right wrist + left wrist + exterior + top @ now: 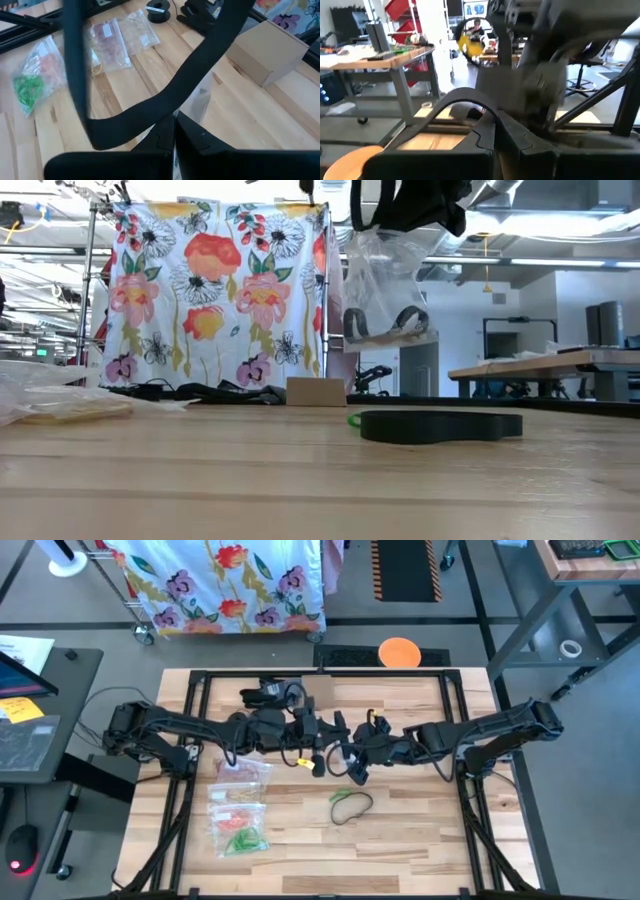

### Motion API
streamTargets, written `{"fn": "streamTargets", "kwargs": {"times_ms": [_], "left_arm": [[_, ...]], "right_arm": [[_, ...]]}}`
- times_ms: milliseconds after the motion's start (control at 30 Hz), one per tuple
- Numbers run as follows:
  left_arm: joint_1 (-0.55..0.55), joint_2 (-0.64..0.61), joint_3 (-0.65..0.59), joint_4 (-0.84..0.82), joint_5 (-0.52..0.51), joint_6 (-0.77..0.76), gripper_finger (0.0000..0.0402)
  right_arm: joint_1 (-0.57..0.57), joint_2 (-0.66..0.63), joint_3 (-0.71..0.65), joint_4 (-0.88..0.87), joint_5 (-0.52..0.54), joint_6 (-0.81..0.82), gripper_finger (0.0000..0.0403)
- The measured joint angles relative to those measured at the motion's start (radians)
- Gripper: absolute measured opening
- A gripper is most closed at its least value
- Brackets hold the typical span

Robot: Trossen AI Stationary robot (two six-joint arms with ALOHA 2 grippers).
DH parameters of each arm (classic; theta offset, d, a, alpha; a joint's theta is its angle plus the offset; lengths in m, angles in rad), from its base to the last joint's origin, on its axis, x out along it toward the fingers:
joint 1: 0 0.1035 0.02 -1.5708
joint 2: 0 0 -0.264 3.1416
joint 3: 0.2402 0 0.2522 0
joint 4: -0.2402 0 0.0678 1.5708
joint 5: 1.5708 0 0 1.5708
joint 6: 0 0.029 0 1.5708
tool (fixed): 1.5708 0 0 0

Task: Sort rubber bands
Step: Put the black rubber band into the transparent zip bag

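Bands [351, 805]: thin dark loops | table [420, 840]: pale wood planks

Lighting: bright, even, overhead; shadows soft.
High view sharp; low view backlit by ceiling strip lights [560, 260], pale wooden tabletop [250, 480] blurred up close; left wrist view motion-smeared; right wrist view's wide black band [150, 107] defocused.

Dark rubber bands [351, 805] lie as a loose loop just right of centre in the high view, a green one [341, 794] at their upper-left edge. More rubber bands, green [243, 841], orange and red, sit bagged at lower left.
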State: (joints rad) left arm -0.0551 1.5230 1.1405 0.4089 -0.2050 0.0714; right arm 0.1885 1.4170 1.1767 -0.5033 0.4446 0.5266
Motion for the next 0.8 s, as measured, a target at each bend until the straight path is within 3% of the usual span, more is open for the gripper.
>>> {"fn": "streamTargets", "kwargs": {"times_ms": [600, 800], "left_arm": [[-0.018, 0.0, -0.176, 0.122, -0.074, -0.039, 0.0], [-0.026, 0.0, -0.18, 0.119, -0.085, -0.026, 0.0]], "right_arm": [[-0.008, 0.0, 0.0, 0.08, 0.031, -0.003, 0.0], [-0.008, 0.0, 0.0, 0.08, 0.031, -0.003, 0.0]]}}
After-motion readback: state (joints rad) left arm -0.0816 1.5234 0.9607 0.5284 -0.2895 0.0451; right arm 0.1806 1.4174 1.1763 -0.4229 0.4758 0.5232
